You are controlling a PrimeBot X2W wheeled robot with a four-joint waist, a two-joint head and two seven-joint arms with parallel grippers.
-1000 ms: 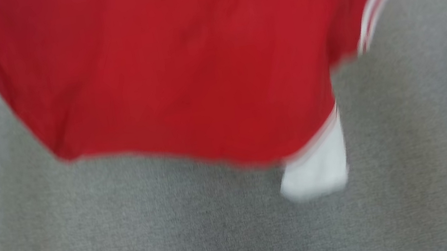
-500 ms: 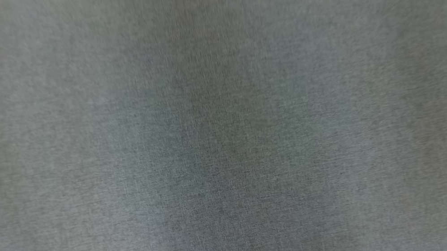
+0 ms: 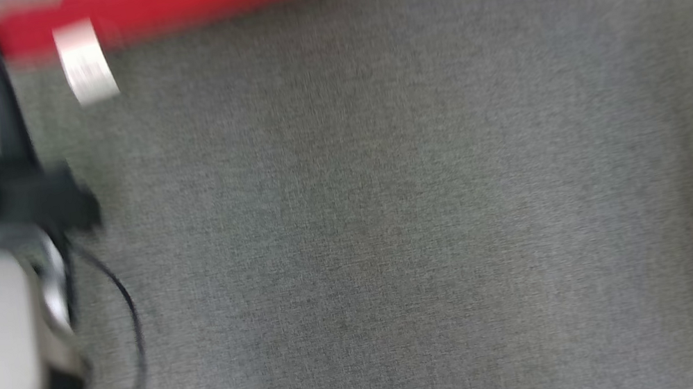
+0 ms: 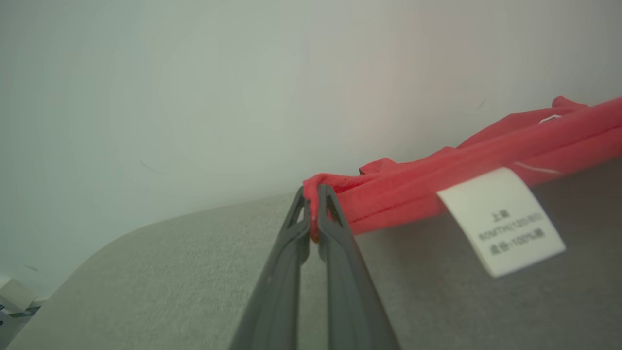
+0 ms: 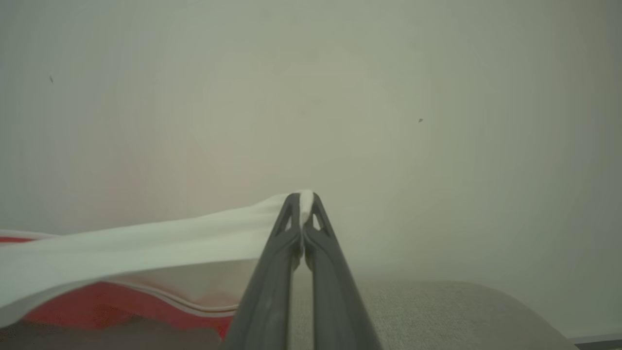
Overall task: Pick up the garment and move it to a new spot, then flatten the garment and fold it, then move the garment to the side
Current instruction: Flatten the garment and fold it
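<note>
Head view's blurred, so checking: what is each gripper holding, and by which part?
Both hold the red fabric garment with white trim: left gripper pinches a red edge near its white label; right gripper pinches the white part.

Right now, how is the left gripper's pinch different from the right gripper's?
The left gripper pinches a red edge of the garment; the right gripper pinches a white part. A white label hangs near the left gripper, not the right gripper. Both are shut on the same garment.
</note>
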